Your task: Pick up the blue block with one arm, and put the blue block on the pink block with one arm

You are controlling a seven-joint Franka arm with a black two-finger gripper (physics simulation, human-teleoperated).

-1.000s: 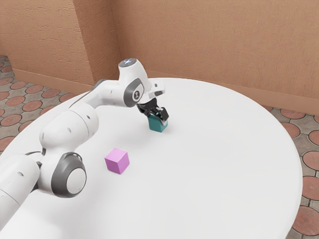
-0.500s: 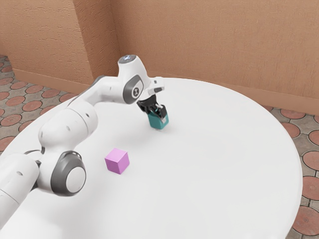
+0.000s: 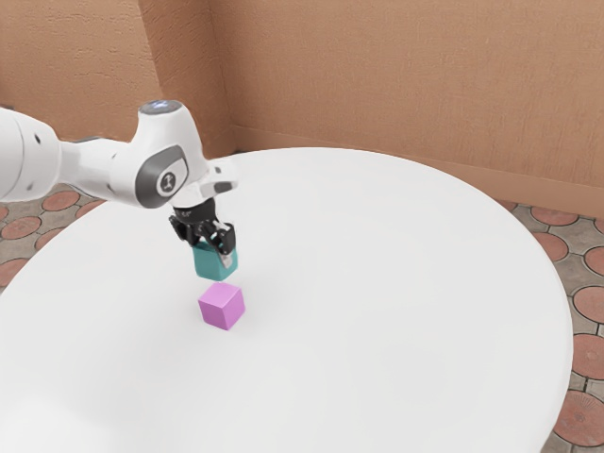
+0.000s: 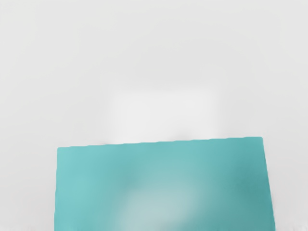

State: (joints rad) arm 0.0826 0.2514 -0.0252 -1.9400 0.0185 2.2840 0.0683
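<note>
The hand (image 3: 213,248) gripped the blue block (image 3: 215,267) between both fingers, just at the far side of the pink block (image 3: 223,306) on the table (image 3: 406,283).

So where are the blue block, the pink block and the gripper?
blue block (image 3: 214,267): exterior view, its front face below the fingers.
pink block (image 3: 222,307): exterior view, middle of the cube.
gripper (image 3: 211,247): exterior view, midway between its fingertips.

The arm (image 3: 80,165) is glossy white, built of smooth rounded shells. A round grey disc (image 3: 162,179) with a small white mark covers its last joint. Above that disc sits a pale blue-grey cap (image 3: 160,107), and below the disc is the black two-finger gripper (image 3: 214,252).
</note>
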